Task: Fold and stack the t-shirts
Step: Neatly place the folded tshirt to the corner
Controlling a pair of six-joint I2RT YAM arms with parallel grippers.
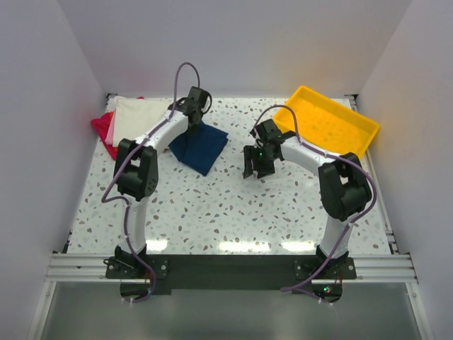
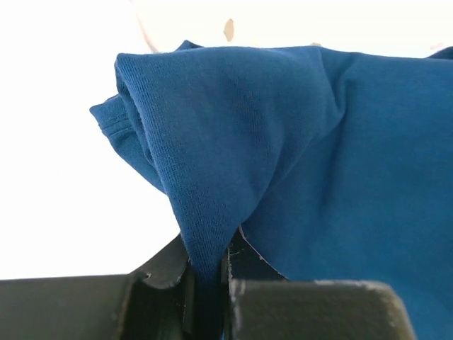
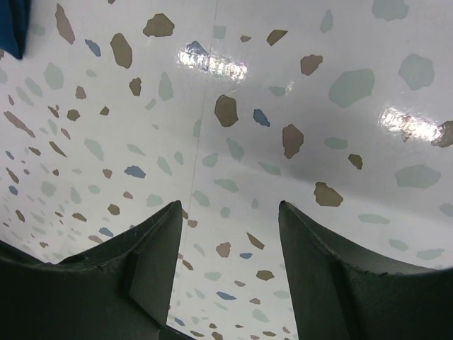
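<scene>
Nearest the arm bases, the white speckled terrazzo desk (image 1: 233,205) lies glossy under the lights. Over its middle right hangs the right claw (image 1: 256,170), its two black fingers standing apart with nothing between them; the right wrist view shows only the flecked desk surface (image 3: 318,106) in the gap of that claw (image 3: 230,212), and a small navy corner of cloth at the top left edge. Further back and to the left, the left claw (image 1: 195,122) points down and is clamped on the navy blue soft knit t-shirt (image 1: 202,145). That shirt sits on the desk left of centre, folded into a compact, roughly diamond-shaped packet, with its far corner drawn up into a peak where the claw grips it. In the left wrist view the black fingers of the claw (image 2: 209,273) pinch a fold of the shirt (image 2: 283,142), whose fine ribbed weave hangs in smooth layers with a rolled, stitched edge at the left. At the far left corner of the desk lies a stack: a cream folded shirt (image 1: 138,113) on top, a pink folded shirt (image 1: 110,127) showing as a thin edge beneath, and a red folded shirt (image 1: 100,125) sticking out at the bottom. At the far right sits a yellow rectangular plastic tray (image 1: 333,124), set at an angle.
</scene>
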